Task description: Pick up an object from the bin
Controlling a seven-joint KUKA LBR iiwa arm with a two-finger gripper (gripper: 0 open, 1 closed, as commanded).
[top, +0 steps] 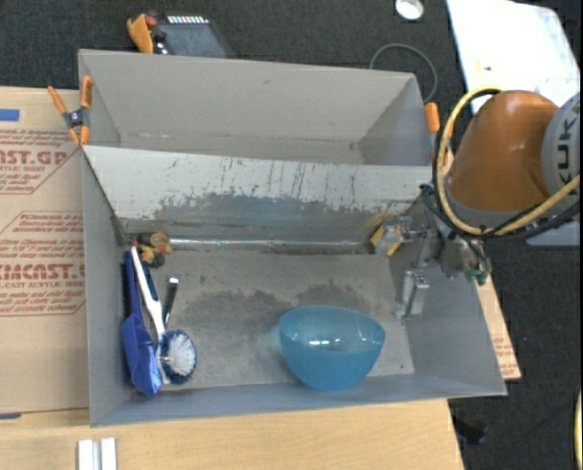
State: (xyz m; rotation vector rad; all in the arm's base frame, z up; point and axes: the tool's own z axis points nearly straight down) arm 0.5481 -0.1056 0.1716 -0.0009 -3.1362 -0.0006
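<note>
Blue translucent plastic bowl (330,346): tool (412,297) hangs near its right rim, grip state unreadable. Risk: a descent clips that rim and the bowl skids.

Bin (271,96), grey metal. Contents: blue bowl (330,346) on the floor at 5 o'clock; blue-handled brush (142,346) with white bristles, along the wall at 8 o'clock; small yellowish item (155,250) at 10 o'clock. Gripper (410,297) at 3 o'clock, near the bowl but apart from it.
</note>
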